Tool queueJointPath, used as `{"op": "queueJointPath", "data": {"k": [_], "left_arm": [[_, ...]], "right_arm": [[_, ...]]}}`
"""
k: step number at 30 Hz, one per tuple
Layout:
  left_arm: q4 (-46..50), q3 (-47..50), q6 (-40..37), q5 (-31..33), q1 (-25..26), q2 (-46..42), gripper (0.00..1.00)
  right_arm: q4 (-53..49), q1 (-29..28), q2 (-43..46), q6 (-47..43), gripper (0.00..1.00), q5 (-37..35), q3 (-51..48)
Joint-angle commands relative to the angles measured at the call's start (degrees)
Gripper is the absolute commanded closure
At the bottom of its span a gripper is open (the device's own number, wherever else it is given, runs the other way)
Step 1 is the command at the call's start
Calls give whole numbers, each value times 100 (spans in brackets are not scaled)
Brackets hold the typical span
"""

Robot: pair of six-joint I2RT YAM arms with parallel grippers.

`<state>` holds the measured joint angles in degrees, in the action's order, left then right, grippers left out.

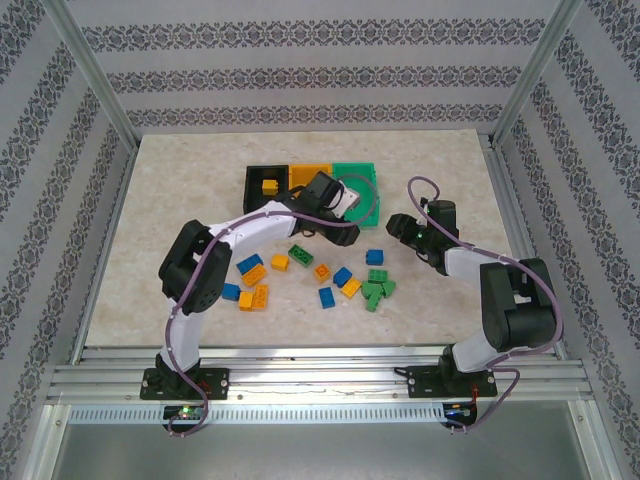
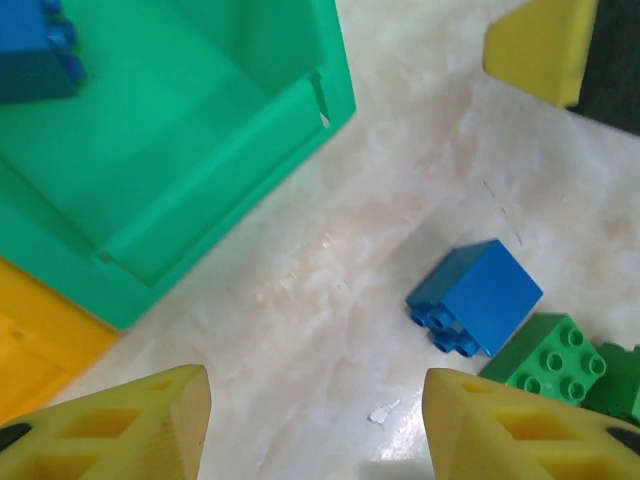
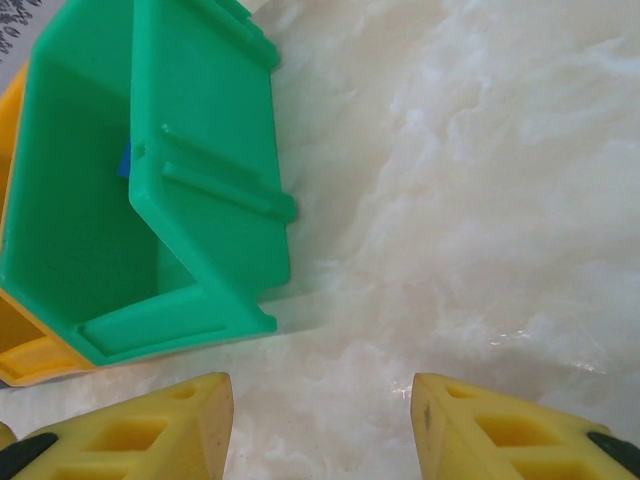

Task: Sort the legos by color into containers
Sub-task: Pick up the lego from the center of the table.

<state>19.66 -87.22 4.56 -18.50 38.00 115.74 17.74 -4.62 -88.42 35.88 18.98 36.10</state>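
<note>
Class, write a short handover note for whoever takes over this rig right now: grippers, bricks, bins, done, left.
Left gripper: open, empty, at the near corner of the green bin.
Right gripper: open, empty, over bare table beside the green bin.
Done: one yellow brick in the black bin; one blue brick in the green bin.
Left: loose bricks, blue, green and yellow-orange, on the table in front of the bins.

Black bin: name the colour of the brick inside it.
Yellow. The brick in the black bin shows best in the top external view.
</note>
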Motion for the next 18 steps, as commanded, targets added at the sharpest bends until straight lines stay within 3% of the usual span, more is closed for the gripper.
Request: {"op": "queueJointPath", "data": {"k": [1,11,18], "left_arm": [[-381,332,-69,-244,84,-215,42],[-541,518,81,-319,151,-184,40],[-75,6,-160,-167,364,145,40]], "right_arm": [[152,13,-66,7,49,141,121],[206,13,-188,103,49,211,143],[188,14,-220,104,49,207,170]]}}
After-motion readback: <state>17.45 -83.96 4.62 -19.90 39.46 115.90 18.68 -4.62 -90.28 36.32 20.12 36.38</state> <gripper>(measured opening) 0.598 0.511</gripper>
